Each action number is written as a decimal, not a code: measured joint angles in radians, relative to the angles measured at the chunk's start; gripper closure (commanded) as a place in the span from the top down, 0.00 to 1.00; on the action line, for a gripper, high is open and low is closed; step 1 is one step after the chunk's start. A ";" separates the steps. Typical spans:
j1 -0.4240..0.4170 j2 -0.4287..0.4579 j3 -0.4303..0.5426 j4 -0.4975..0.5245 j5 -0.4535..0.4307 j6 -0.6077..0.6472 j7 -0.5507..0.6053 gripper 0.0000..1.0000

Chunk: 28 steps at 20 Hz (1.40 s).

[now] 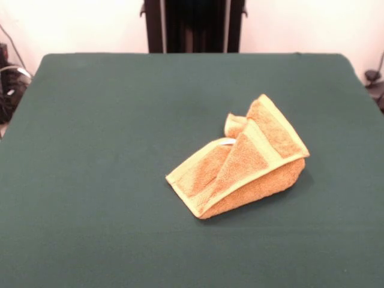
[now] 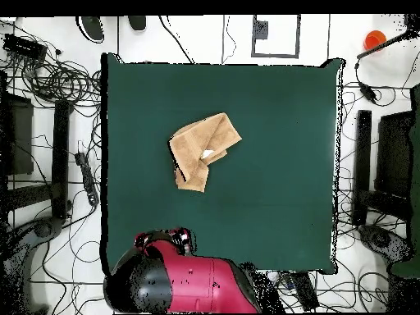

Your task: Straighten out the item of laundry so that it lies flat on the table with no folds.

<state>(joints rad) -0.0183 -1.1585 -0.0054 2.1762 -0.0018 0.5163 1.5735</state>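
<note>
The towel lies folded over itself near the middle of the table. Overhead, the red arm sits at its six o'clock, well apart; gripper and finger state cannot be told.

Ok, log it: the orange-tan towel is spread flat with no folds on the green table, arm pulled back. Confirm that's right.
Not right. The towel is not flat: the front view shows it folded over itself in a crumpled heap, one bordered flap raised. It does lie on the green table, and the overhead view shows the arm pulled back at the table's edge.
</note>
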 measured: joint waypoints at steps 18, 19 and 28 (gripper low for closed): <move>0.000 0.100 0.000 -0.001 0.000 -0.065 0.000 1.00; 0.000 0.111 0.000 -0.001 0.001 -0.073 0.000 1.00; 0.000 0.182 -0.001 -0.002 0.001 -0.117 0.000 1.00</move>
<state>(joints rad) -0.0179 -0.9762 -0.0061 2.1743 -0.0010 0.3990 1.5735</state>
